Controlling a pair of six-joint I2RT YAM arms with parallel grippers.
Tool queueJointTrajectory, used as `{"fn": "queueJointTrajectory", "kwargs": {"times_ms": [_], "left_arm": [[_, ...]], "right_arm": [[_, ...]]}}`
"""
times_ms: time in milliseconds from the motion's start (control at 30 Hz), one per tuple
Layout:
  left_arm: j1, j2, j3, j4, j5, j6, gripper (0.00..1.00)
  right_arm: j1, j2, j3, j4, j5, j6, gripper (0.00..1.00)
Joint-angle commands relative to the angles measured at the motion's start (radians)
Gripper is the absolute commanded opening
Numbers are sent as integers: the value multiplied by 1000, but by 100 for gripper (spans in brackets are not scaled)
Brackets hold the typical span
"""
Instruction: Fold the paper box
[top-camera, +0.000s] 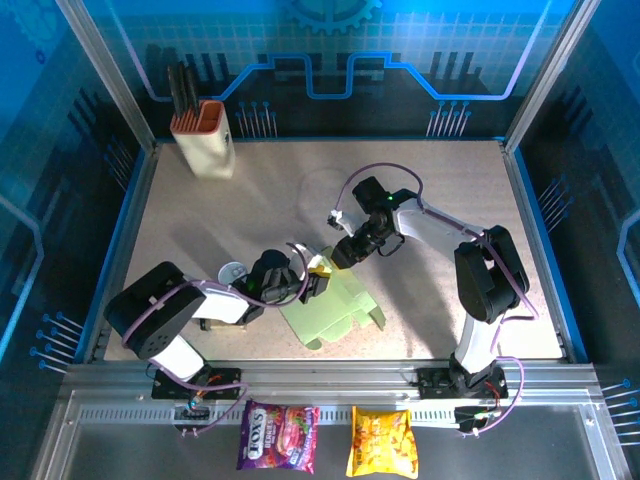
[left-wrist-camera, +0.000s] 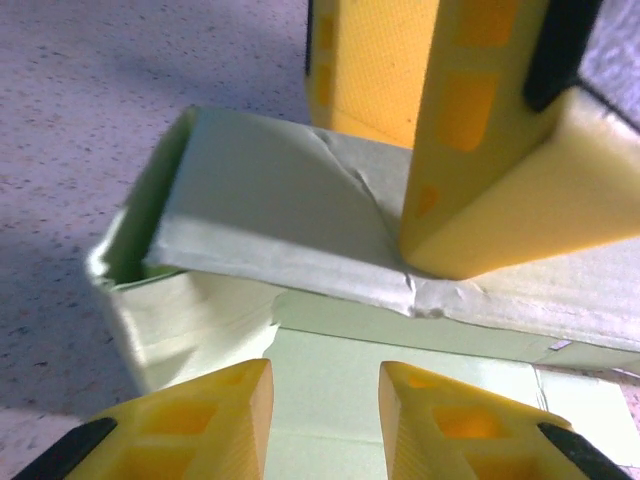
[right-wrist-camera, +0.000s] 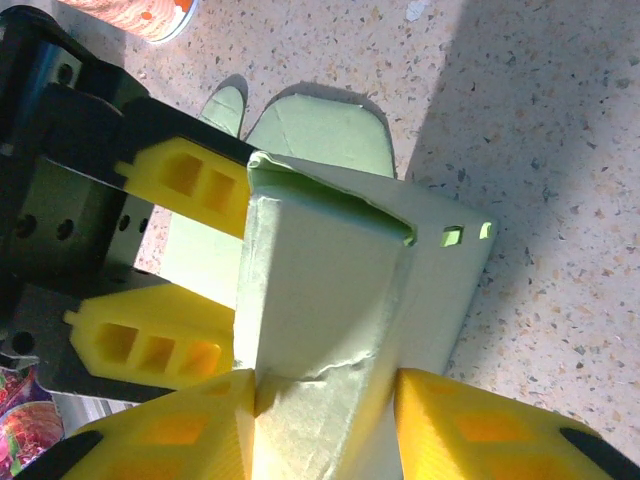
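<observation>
Left gripper: jaws part-way apart, nothing between them, one fingertip touching the raised wall of the single paper box, which lies at 6 o'clock from the centre of the table. Right gripper: pinching that raised wall. Two snack packets at the near edge: the purple packet reads "FOX'S"; the yellow packet is illegible.

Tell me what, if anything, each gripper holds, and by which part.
The right gripper pinches the paper box by its raised, creased panel; the left gripper holds nothing.
</observation>
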Motion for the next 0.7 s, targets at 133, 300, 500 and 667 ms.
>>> {"fn": "queueJointTrajectory", "kwargs": {"times_ms": [133,300,500,667], "left_arm": [[-5,-26,7,-71,-199,73,39],[9,39,54,-65,-191,115,46],[55,101,82,0,-110,140,51],[105,133,99,34,23,161,51]], "right_arm": [[18,31,8,-45,40,-13,40],[18,31,10,-46,37,-15,40],[18,34,16,-55,34,-25,40],[18,42,23,-58,30,-28,40]]}}
